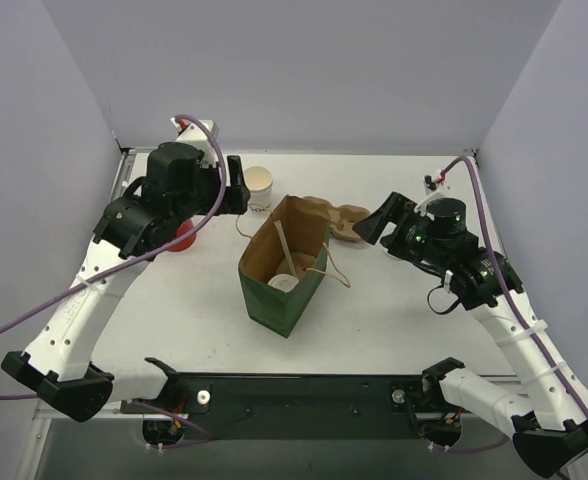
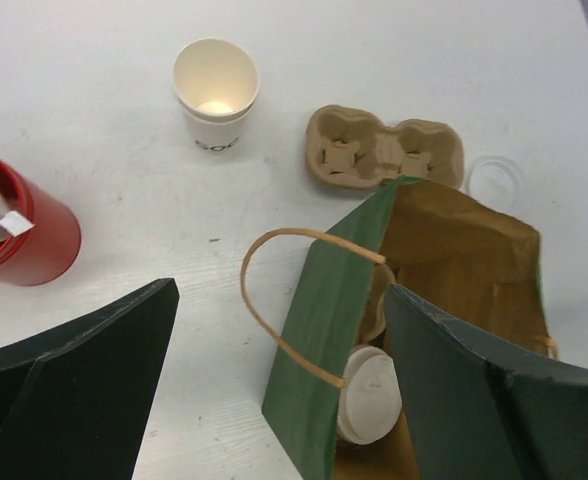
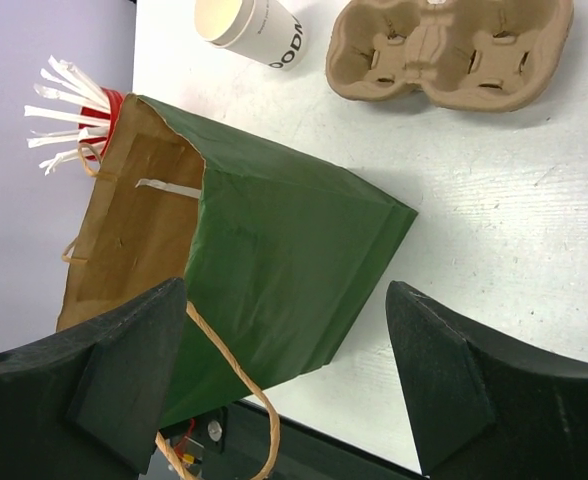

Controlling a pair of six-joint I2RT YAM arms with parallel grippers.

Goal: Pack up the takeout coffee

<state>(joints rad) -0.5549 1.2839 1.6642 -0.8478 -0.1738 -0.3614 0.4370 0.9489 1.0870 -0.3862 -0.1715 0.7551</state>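
The green-and-brown paper bag [image 1: 279,300] stands open in the middle of the table. The takeout coffee [image 1: 283,283], a small white cup with a round white lid, sits inside the bag in a brown cardboard cup carrier, with a white straw [image 1: 286,250] leaning beside it. In the left wrist view the lid [image 2: 371,393] shows behind the green bag wall [image 2: 329,320]. My left gripper [image 1: 236,197] is open and empty, above and behind the bag's left side. My right gripper [image 1: 369,228] is open and empty to the right of the bag [image 3: 284,250].
A lidless white cup [image 1: 259,186] stands behind the bag. A red cup of white straws [image 1: 184,238] is at the left, partly under my left arm. A brown cardboard cup carrier [image 1: 344,222] lies back right of the bag, with a clear lid [image 2: 494,183] next to it.
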